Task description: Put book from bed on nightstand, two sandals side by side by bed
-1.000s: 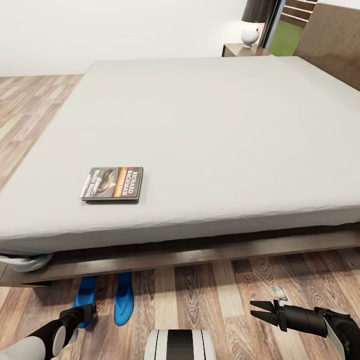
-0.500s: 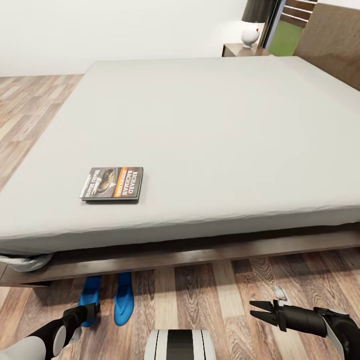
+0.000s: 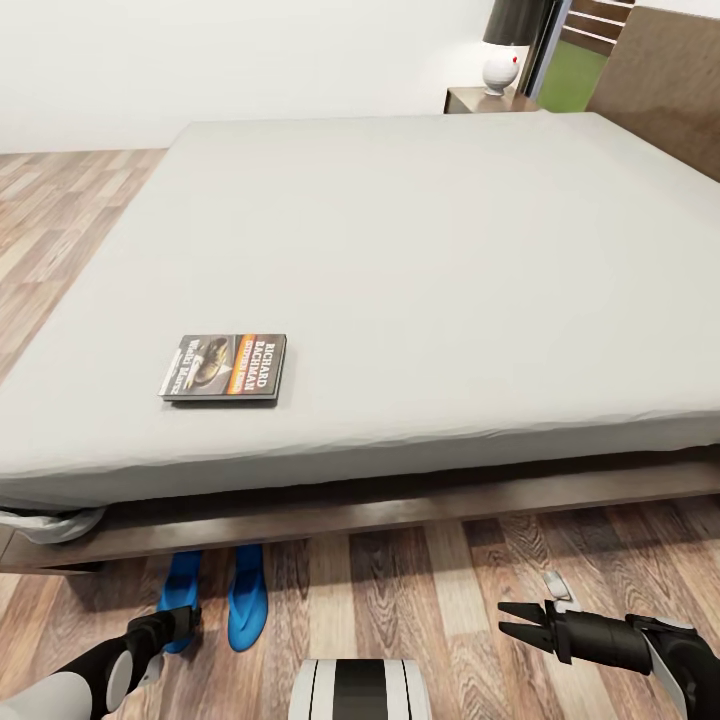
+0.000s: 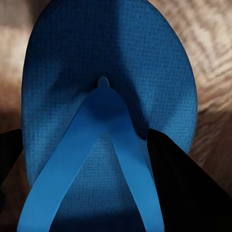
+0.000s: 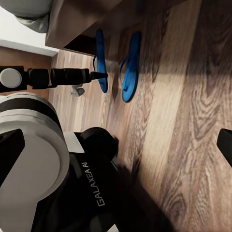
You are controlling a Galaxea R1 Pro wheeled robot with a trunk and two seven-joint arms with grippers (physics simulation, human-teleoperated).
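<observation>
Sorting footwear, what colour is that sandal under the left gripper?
Bright blue sandal, clearest in the left wrist view.

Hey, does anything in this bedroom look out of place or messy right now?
Mostly tidy. The book lies flat on the bed near its edge, not on a nightstand. The two sandals lie side by side, toes tucked under the bed frame. Nothing looks spilled or damaged.

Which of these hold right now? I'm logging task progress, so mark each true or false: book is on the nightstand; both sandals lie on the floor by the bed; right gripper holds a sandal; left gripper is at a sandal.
1. The book is on the nightstand: false, it lies on the bed.
2. Both sandals lie on the floor: true.
3. The right gripper holds a sandal: false, it is open and empty.
4. The left gripper is at a sandal: true.
</observation>
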